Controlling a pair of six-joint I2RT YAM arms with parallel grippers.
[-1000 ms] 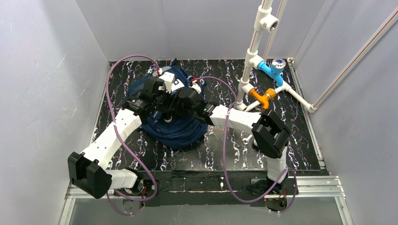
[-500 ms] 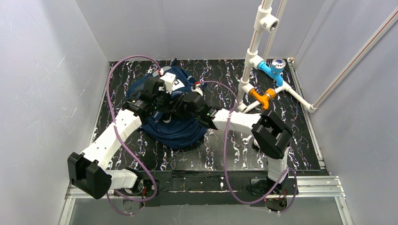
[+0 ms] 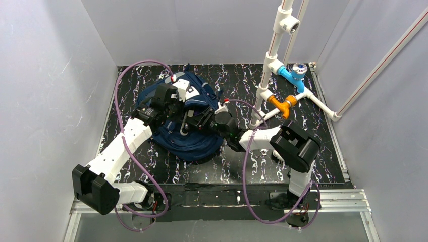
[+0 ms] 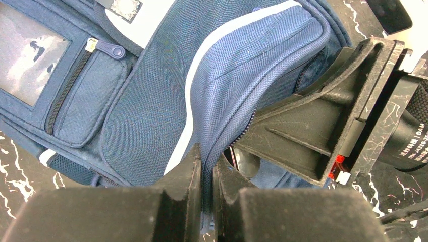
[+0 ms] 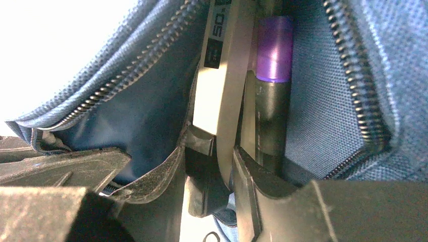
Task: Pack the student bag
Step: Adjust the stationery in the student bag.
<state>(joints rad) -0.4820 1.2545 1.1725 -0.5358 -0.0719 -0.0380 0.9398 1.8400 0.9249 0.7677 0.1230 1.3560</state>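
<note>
Swinging back toward its own base, the right arm now has its wrist off the right flank of the student bag [image 3: 194,143] instead of over its middle. The bag lies on the far left of the tabletop [image 3: 212,174].

On the left, my left fingers [image 4: 184,174] are pressed together on the edge of the bag's opening, pinching the fabric by the zip and holding the flap up. I'd keep that pinch firm and lifted, so the mouth stays wide.

On the right, my right fingers [image 5: 247,181] reach into the mouth and look closed about a flat cream item [image 5: 224,91] that stands beside a purple-capped marker [image 5: 272,50] against the lining. I judge the step to be pulling this item out of the compartment. To do it well, I'd draw it straight along the lining, clear of the zip teeth [image 5: 126,80]. I'd keep hold of it and back out along the same line without dragging the marker or snagging the flap.
</note>
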